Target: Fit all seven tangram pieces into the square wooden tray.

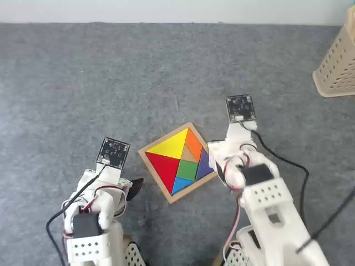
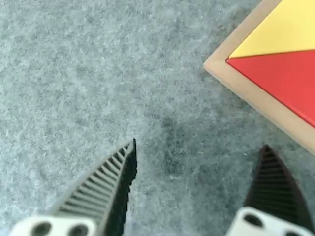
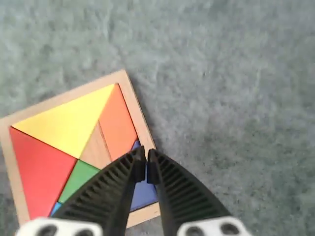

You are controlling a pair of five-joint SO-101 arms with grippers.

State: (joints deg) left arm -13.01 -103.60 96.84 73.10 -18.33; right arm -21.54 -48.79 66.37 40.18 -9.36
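Assessment: I am working at a small robotics test bench, of the lab or hobby-room kind; which of the two cannot be determined. Evidence: the table [image 1: 111,83] is covered in grey felt-like matting and meets a plain pale wall [image 1: 166,10] at the far side. My left arm [image 1: 91,221] and right arm [image 1: 272,205] are white, printed-looking units with perforated housings, and each carries an exposed camera board [image 1: 241,107] at the wrist. Loose black cables [image 1: 288,162] trail openly over the matting. The work item is a square wooden tray [image 2: 256,93] of coloured puzzle pieces [image 1: 172,147]. A beige perforated storage basket [image 1: 338,61] stands at the far corner.
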